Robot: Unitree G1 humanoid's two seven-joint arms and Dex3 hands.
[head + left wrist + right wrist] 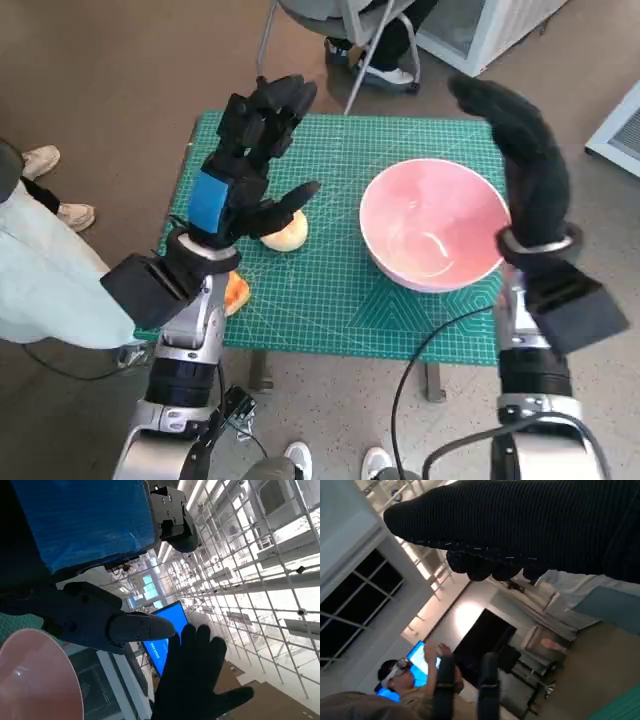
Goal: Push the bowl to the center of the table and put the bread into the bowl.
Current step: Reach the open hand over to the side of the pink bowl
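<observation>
- Left hand (250, 150) is raised above the table's left part, fingers spread wide, holding nothing.
- Right hand (510, 130) in its glove hangs over the right edge, fingers extended, empty.
- Pink bowl (435, 222) sits right of centre on the green mat (330, 290).
- Bread (287, 231) lies left of the bowl, under the left hand.
- An orange item (236, 292) lies near the front-left edge.

green mat (330, 290) — bowl (434, 222), bread (286, 231)
</observation>
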